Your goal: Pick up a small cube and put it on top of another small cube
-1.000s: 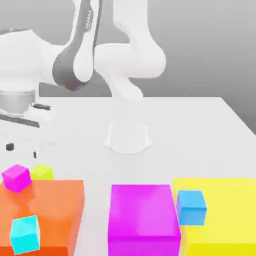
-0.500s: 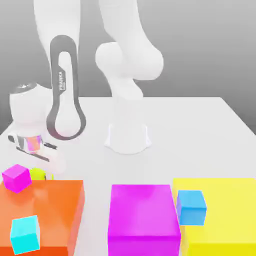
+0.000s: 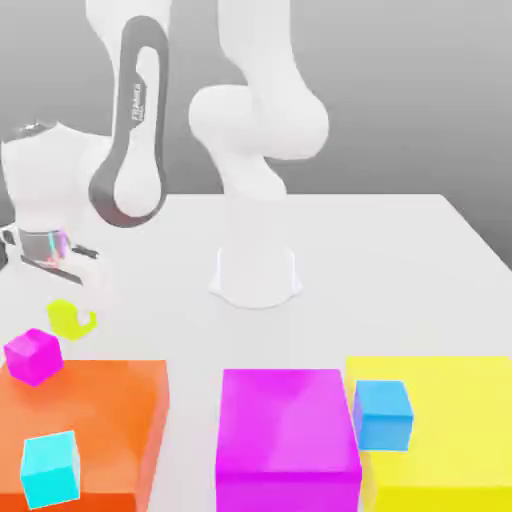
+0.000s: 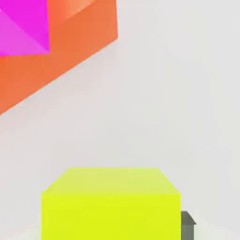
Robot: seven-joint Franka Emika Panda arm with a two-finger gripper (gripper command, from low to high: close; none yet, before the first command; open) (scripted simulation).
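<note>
The small magenta cube (image 3: 33, 355) sits at the far corner of the orange block (image 3: 100, 420), at the exterior view's left. On that block's near part rests the light cyan cube (image 3: 50, 468). My gripper (image 3: 63, 300) hangs just behind the magenta cube, shut on a small yellow-green cube (image 3: 67, 320) that is lifted off the white table (image 3: 400, 260). In the hand view the yellow-green cube (image 4: 111, 204) sits close up, with a dark fingertip (image 4: 187, 225) at its side. Beyond it are the orange block (image 4: 70, 47) and the magenta cube (image 4: 23, 26).
A big magenta block (image 3: 290, 435) stands in the middle front. A big yellow block (image 3: 450, 430) at the exterior view's right carries a small blue cube (image 3: 382, 412). The arm's white base (image 3: 256, 275) stands at the table's middle, and its links rise over the left side.
The hand came down over the yellow-green cube with open fingers, shut on it, and has raised it a little off the table. The magenta and cyan cubes have not moved.
</note>
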